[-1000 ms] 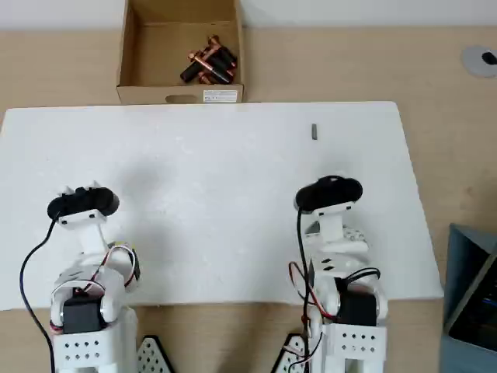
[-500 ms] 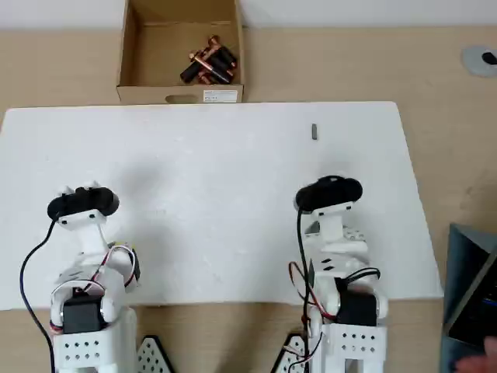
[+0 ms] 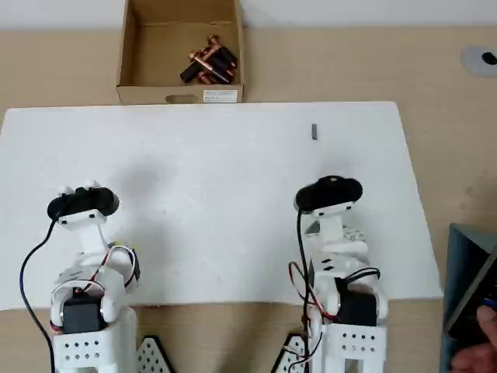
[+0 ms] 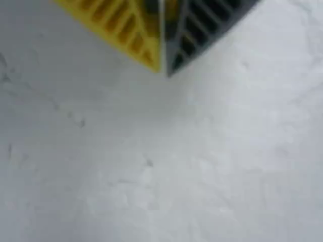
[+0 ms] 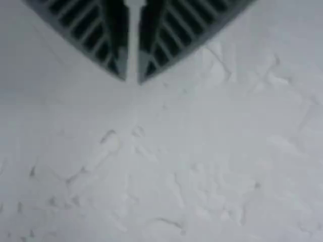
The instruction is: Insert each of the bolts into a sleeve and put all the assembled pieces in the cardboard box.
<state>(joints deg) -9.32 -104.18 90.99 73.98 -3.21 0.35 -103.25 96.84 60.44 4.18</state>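
Observation:
The cardboard box [image 3: 138, 58] stands at the far edge, left of centre, with several copper-and-black assembled pieces [image 3: 208, 62] lying in its right half. A small dark piece [image 3: 314, 131] lies alone on the white mat [image 3: 210, 179], far right. Both arms are folded back near the front edge. My left gripper [image 4: 162, 68] is shut, its yellow and grey fingertips meeting just above bare mat. My right gripper [image 5: 132, 78] is shut too, its grey fingers [image 5: 161, 45] holding nothing. From above, the left arm [image 3: 83, 203] sits front left and the right arm [image 3: 329, 193] front right.
A wooden table [image 3: 450, 140] surrounds the mat. A grey bin [image 3: 470, 295] stands at the right front edge, with a person's hand [image 3: 481, 350] beside it. A grey disc [image 3: 480, 60] lies far right.
Neither arm has moved. A person's hand has come into view at the bottom right corner and risen slightly beside the grey bin.

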